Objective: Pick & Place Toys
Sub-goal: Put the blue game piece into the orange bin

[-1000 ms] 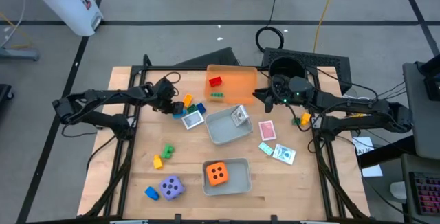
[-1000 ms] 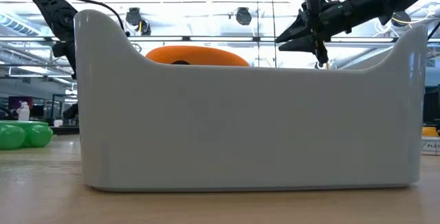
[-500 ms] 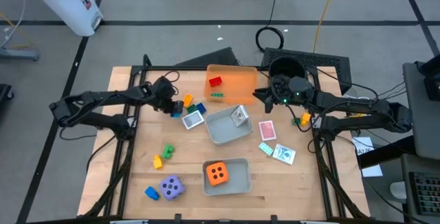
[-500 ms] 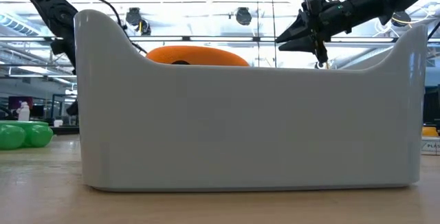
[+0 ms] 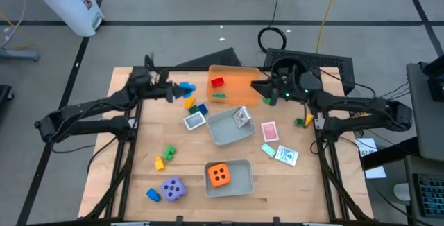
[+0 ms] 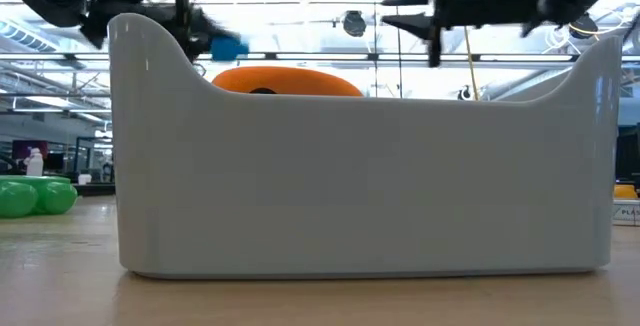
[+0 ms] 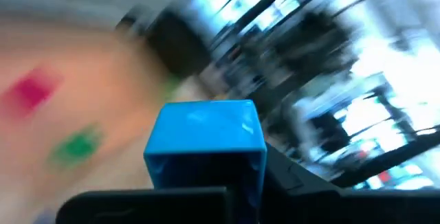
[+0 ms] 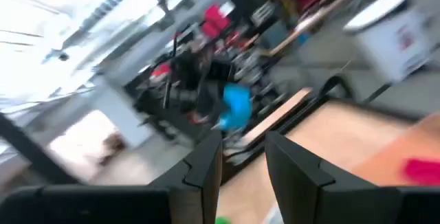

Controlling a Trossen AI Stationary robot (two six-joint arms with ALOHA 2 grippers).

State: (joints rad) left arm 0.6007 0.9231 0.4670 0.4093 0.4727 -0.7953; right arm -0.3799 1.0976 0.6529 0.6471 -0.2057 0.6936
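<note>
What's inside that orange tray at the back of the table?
The orange tray holds a red brick and a green brick. The right pincer covers its right edge.

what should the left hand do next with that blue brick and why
Probably carry it on over the orange tray and let go there. The left hand is shut on the blue brick, lifted just beside the tray, which already holds a red brick.

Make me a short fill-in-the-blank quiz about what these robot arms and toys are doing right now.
1. The left end effector is shut on a ___ brick.
2. The orange die sits in a grey ___.
3. The red brick lies in the ___ tray.
4. The purple die rests on the ___.

Missing words: blue; tray; orange; table
</note>
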